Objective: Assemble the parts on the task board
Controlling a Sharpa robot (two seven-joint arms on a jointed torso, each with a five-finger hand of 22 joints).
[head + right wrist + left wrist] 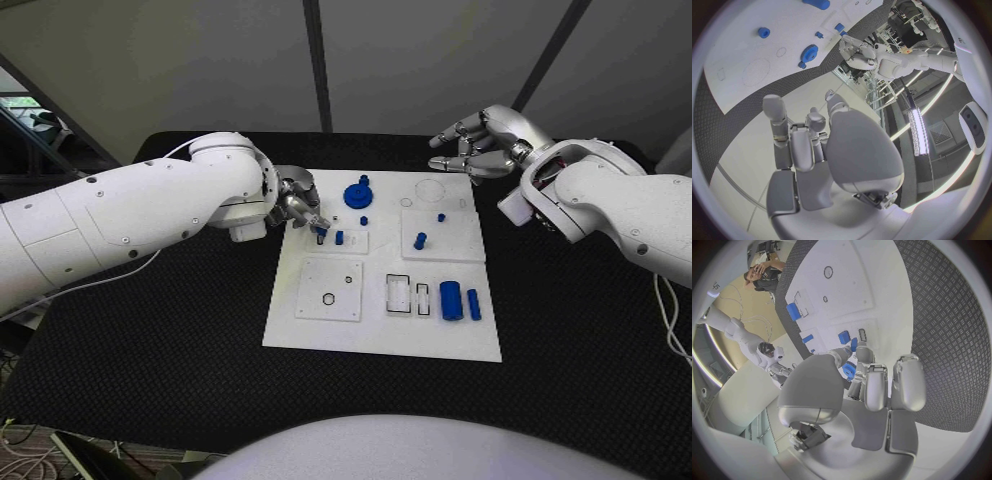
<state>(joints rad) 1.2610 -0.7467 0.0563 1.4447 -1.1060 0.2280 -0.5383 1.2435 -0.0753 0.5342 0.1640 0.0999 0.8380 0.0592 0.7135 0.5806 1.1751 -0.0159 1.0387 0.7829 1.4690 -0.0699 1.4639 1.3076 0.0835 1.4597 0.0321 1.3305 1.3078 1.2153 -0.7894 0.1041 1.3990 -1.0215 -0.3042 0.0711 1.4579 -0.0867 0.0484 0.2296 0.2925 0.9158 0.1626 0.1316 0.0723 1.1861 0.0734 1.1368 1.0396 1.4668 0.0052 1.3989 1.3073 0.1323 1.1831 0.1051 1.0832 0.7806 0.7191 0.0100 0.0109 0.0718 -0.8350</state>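
Both hands [299, 205] [483, 143] curled above board [382, 335]

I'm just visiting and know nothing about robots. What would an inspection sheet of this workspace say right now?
Surface: black table, textured mat.
Job's things: white task board in the middle; blue gear and small blue pegs standing on its far half, blue cylinders lying near its right edge.
Clutter: nothing seen.
Hands: left hand low over the board's far left corner, pinching a small blue part; right hand raised beyond the board's far right corner, fingers curled, holding nothing.
Cables: white cable at the table's right side.
Surroundings: grey panel wall behind the table.
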